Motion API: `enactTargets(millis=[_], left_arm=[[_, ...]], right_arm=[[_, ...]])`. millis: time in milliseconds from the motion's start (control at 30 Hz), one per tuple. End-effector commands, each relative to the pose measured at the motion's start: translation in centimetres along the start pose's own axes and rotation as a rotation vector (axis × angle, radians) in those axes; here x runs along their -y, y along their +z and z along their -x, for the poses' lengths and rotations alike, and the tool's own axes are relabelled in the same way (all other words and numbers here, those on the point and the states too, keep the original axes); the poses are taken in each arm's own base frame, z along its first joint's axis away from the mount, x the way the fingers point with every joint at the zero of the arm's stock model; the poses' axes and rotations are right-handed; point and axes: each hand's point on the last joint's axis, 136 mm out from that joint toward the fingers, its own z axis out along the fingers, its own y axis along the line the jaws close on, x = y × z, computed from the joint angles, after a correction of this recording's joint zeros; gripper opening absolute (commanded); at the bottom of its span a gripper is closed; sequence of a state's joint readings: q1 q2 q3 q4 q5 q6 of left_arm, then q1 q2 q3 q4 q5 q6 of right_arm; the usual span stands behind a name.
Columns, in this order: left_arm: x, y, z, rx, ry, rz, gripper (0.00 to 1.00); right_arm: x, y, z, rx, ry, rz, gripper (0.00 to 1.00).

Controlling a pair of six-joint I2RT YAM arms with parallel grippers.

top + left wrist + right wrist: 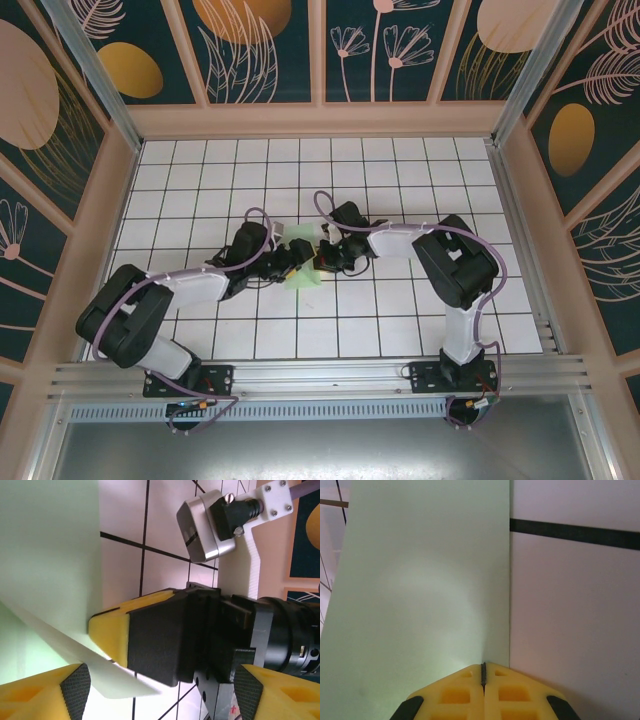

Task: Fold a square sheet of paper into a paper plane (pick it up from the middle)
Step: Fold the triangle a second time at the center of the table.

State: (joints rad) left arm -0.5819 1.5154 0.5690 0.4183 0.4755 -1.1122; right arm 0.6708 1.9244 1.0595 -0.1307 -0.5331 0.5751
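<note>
Left claw [161, 685] agape, right claw [483, 666] tight together, face to face.

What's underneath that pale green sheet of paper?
The white gridded table shows beside the square sheet of paper, so it presumably runs underneath. The patch directly beneath is covered by the paper, so anything lying there cannot be seen.

The paper [420, 580] is a plain pale mint green with no markings. The table [400, 330] is white, ruled into squares by thin black lines. The right gripper [483, 677] is bright yellow with black pads at its sides, and the left gripper [288, 262] has the same yellow and black. The left arm [190, 285] and right arm [400, 243] are black with white sleeves and carry purple cables [255, 214]. The walls [270, 60] are dark teal, patterned with golden ovals and pale pink line-drawn leaves and flowers, and are set in beige frames [315, 50].
</note>
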Motion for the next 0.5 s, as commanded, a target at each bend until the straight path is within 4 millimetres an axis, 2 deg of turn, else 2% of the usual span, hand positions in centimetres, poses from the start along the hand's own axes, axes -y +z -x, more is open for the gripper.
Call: enactTargets(millis=[0,233,367,400,467], left_arm=[[1.2,0.7,0.4,-0.009,0.033,-0.037,0.77],[0.5,1.3,0.7,0.002,0.030,-0.016,0.73],[0.0,1.6,0.8,0.002,0.023,0.001,0.71],[-0.1,1.6,0.8,0.004,0.022,0.004,0.71],[-0.3,1.7,0.9,0.009,0.018,0.010,0.69]], right_arm=[[1.5,-0.1,-0.3,-0.028,0.054,-0.022,0.05],[-0.1,-4.2,2.4,0.092,0.067,0.102,0.10],[-1.1,-5.4,2.3,0.109,0.040,0.166,0.16],[-0.5,-6.1,2.9,0.132,0.049,0.175,0.19],[-0.6,-6.5,2.9,0.145,0.033,0.196,0.24]])
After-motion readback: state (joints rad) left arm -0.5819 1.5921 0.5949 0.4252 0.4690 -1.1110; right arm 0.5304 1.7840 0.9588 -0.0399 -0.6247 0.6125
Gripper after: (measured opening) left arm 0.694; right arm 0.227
